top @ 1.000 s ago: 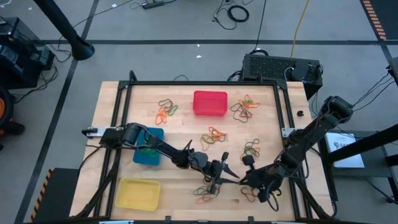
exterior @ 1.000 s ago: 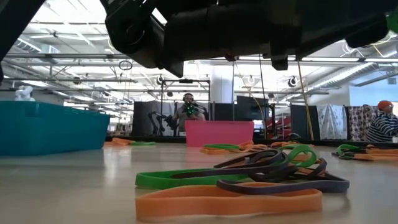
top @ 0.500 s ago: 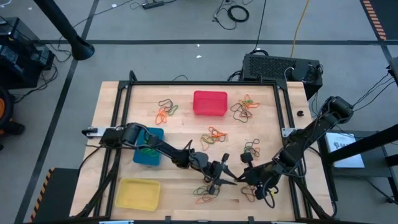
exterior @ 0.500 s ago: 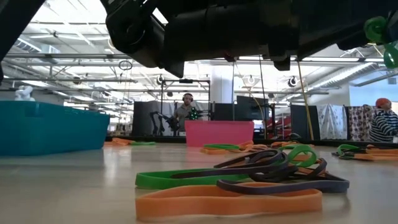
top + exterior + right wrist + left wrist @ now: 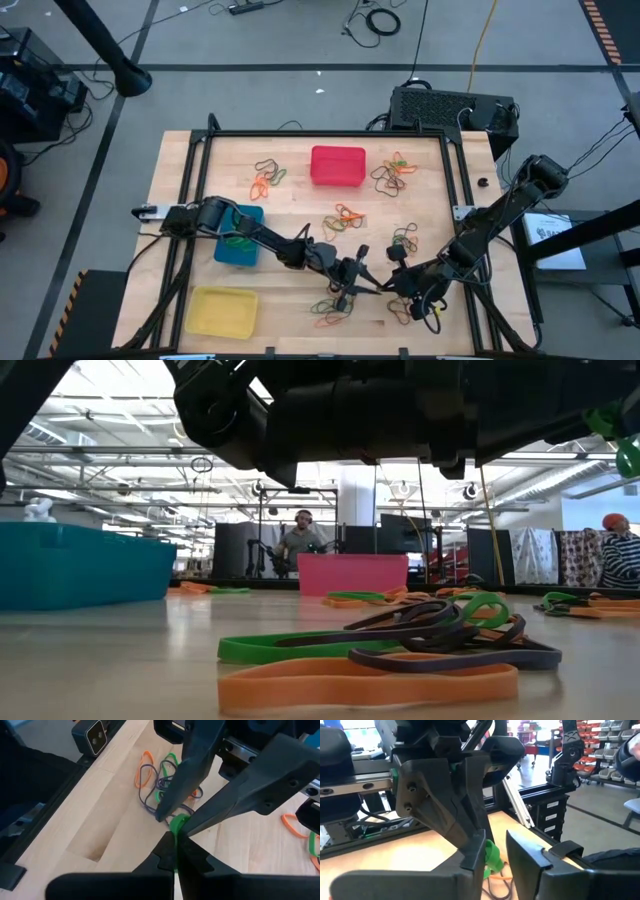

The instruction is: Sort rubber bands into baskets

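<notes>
From above, the left gripper [image 5: 362, 283] and right gripper [image 5: 388, 285] meet tip to tip over the tabletop [image 5: 290, 215] near its front edge, their contact too small to read. The right wrist view shows the right jaws pressed together on a green rubber band [image 5: 177, 824], with the left jaws still closing around it. Other rubber bands [image 5: 400, 645] lie loose; the red basket [image 5: 337, 165], blue basket [image 5: 238, 235] and yellow basket [image 5: 222, 310] stand apart.

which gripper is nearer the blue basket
Left. The left gripper sits right of the blue basket, near the table's front middle; the right gripper is farther right still.
</notes>
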